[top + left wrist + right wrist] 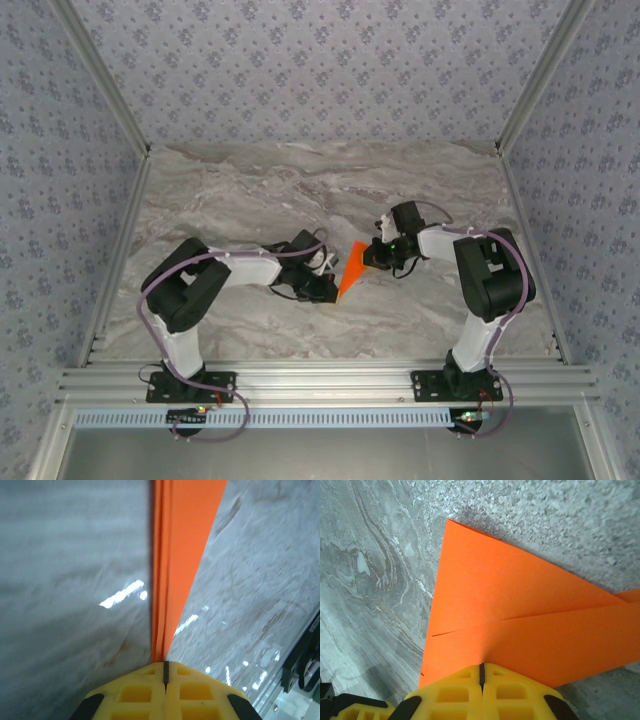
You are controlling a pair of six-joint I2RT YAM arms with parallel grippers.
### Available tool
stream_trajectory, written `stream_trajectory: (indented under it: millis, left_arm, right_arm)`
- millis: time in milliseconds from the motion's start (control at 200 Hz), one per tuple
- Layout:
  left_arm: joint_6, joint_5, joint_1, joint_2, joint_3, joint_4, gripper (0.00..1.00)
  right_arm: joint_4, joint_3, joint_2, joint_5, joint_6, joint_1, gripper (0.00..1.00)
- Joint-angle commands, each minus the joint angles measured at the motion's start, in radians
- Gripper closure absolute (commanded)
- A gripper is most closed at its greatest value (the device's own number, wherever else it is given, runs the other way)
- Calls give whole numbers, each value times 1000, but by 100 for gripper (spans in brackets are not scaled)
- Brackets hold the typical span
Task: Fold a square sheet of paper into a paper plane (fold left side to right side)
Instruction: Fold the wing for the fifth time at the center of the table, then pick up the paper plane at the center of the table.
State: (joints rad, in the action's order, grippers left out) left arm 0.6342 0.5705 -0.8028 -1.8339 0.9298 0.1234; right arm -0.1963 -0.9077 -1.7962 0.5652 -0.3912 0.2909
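Your left gripper [165, 666] has its yellow fingers pressed together. The stacked edges of the orange paper plane [176, 555] run straight into the seam between them, and it is pressing down on the folded paper. Your right gripper [481, 669] is likewise closed tight, its fingers meeting over the edge of a broad flap where two layers overlap. From above, the paper spans the gap between the two grippers as a slim wedge tapering toward the left one, over the middle of the marble table [300, 190].
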Motion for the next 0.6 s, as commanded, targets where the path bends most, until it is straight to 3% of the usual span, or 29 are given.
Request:
stream_trajectory:
  millis: [0, 245, 360, 595]
  left_arm:
    - [18, -22, -12, 32, -62, 109, 100]
    - [44, -31, 19, 166, -131, 66, 99]
    - [42, -81, 31, 265, -140, 61, 95]
    - [61, -346, 38, 408, -145, 22, 68]
  right_arm:
    - [-65, 5, -23, -98, 20, -2, 96]
    - [-39, -12, 81, -82, 10, -1, 90]
    - [-60, -22, 182, -145, 5, 2, 70]
    - [-217, -38, 353, -460, -43, 125, 31]
